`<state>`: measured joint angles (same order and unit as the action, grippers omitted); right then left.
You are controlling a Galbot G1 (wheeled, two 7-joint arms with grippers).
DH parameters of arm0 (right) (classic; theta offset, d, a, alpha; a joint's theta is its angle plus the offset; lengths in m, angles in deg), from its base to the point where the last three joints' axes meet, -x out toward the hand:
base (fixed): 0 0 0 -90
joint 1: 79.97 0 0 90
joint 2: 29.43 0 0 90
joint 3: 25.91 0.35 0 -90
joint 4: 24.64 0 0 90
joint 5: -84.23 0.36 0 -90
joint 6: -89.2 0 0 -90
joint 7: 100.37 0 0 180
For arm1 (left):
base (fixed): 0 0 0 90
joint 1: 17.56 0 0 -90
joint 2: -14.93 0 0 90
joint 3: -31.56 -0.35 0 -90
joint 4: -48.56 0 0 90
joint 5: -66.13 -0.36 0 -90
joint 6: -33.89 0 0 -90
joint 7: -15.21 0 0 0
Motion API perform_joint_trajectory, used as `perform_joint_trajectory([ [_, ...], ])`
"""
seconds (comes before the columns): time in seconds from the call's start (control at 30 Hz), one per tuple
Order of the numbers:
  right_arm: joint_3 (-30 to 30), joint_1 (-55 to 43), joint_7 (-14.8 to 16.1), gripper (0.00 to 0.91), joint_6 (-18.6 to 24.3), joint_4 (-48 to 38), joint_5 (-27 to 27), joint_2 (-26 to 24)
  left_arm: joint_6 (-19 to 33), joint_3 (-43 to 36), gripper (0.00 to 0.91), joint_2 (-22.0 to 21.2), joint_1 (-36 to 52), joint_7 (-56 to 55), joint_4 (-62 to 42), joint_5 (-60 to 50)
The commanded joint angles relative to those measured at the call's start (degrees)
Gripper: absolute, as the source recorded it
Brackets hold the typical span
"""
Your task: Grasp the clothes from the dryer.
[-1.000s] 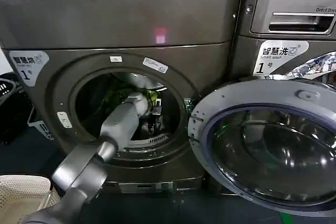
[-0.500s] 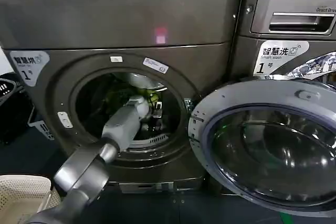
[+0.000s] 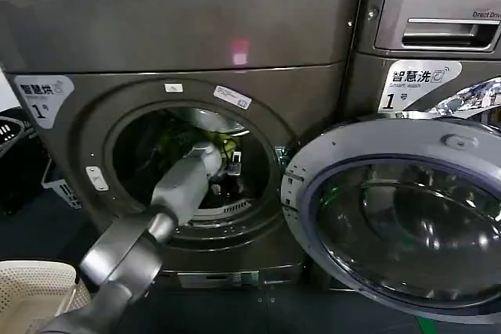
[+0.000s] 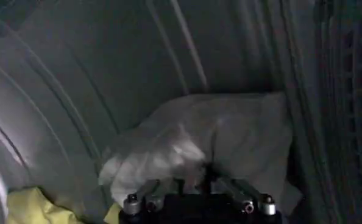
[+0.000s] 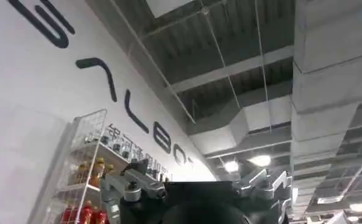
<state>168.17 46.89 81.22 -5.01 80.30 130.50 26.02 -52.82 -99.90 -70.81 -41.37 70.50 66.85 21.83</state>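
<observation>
The left end effector (image 4: 196,196) reached deep inside the dryer (image 3: 180,29), its fingers closing on the white-grey cloth (image 4: 211,143); the yellow-green garment (image 4: 31,207) lay beside it on the drum floor.

Dark floor (image 3: 235,310) below, LG machine (image 3: 427,29) alongside, cream basket (image 3: 31,291) in the corner; overhead, bare ducts (image 5: 327,91), glowing lamps (image 5: 260,161), wire shelving (image 5: 86,170).

Two machines (image 3: 180,107), two cloths (image 4: 199,143)
</observation>
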Motion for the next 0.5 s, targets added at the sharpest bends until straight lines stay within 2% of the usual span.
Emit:
perform_joint_trajectory([
  [0.03, 0.09, 0.10, -0.03, 0.907, 0.02, 0.10, 0.06, 0.01, -0.28, 1.11, 0.000, 0.10, -0.45, -1.11, 0.77, 0.20],
  [0.23, 0.13, 0.24, -0.13, 0.907, 0.01, 0.55, 0.18, 0.44, -1.22, 5.12, 0.000, 1.06, -3.11, -4.93, 3.78, 2.70],
  [0.3, 0.26, 0.23, -0.22, 0.907, -0.02, 0.65, 0.23, 0.57, -2.70, 10.00, 0.000, 1.88, -5.81, -7.13, 7.27, 4.18],
  [0.4, 0.15, 0.26, -0.44, 0.907, -0.44, 1.16, 0.43, 0.79, -4.17, 16.42, 0.000, 3.80, -10.45, -13.33, 14.38, 3.99],
  [0.5, 0.20, -0.04, -0.99, 0.907, -1.81, 2.16, 0.81, 0.79, -6.63, 21.22, 0.000, 6.04, -17.40, -18.76, 28.60, 6.60],
])
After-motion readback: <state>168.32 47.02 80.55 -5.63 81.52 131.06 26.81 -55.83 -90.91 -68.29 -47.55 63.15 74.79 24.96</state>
